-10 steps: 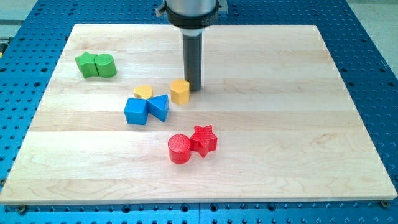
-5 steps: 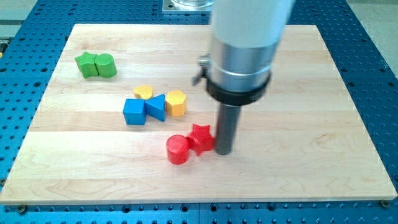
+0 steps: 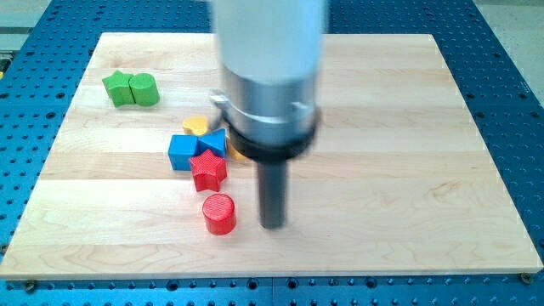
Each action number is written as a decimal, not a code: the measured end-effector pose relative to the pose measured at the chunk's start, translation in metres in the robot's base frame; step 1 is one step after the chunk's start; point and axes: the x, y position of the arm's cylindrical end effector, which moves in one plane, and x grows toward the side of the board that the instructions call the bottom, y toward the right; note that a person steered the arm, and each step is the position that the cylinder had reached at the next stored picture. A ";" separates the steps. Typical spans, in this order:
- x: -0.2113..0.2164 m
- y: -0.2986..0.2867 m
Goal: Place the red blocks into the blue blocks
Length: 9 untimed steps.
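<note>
"Where did the rod stand when you looked?"

"The tip (image 3: 272,224) was down on the wooden board (image 3: 408,170), near the front, just to the right of the red cylinder (image 3: 219,213) but apart from it. There was no claw on that arm at all, only the bare rod, so nothing was gripped or let go."

"And the red pieces?"

"The red star (image 3: 208,170) lay touching the near edge of the blue cube (image 3: 183,152) and the blue triangular block (image 3: 216,141), so I judged that one as good as delivered. The red cylinder sat alone, nearer to us, a little below the star."

"So why was the rod there?"

"My guess: standing right of the cylinder, it was placed to shove it left and away towards the blues. It would need to get more behind it first."

"Anything else about?"

"A yellow block (image 3: 196,125) peeped out just beyond the blues; the arm's housing hid part of a second yellow block to their right. Two green blocks (image 3: 131,88) sat together far left, well clear."
</note>
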 end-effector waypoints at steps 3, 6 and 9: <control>-0.021 -0.098; -0.016 -0.181; -0.014 -0.210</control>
